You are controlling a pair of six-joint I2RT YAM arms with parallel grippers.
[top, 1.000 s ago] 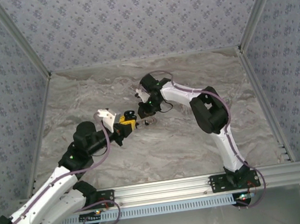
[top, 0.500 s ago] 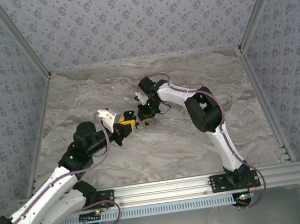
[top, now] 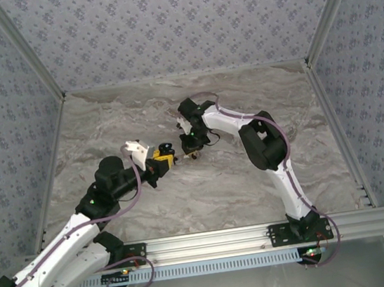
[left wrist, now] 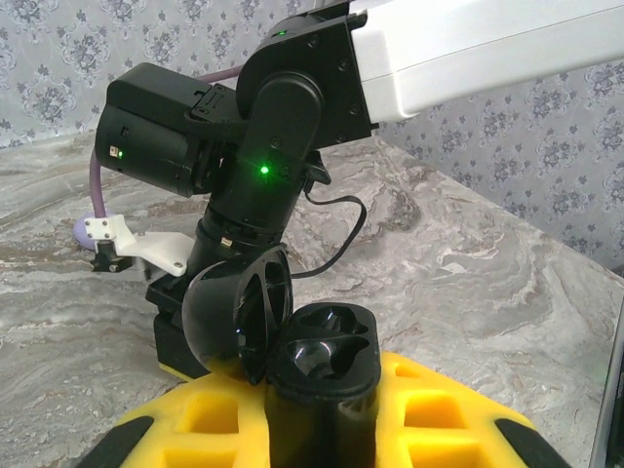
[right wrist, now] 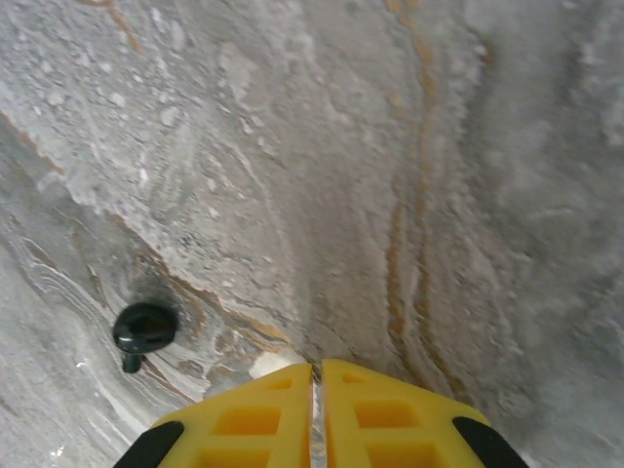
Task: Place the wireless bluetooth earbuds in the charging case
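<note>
On the table (right wrist: 468, 146), near the closed right gripper (right wrist: 315, 388), lies one loose earbud (right wrist: 144, 328).

Laboratory test cell: patterned panels (top: 176, 25) enclose the marble-print tabletop (top: 219, 189) on three sides; an aluminium rail (top: 226, 239) borders its near edge.

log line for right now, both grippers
left gripper: shut on charging case, lid open | right gripper: shut, above table | earbud: loose on table

Right end effector (top: 192, 152) shifted slightly rightward and toward the near side, elbow (top: 266, 145) drawn a little leftward
</note>
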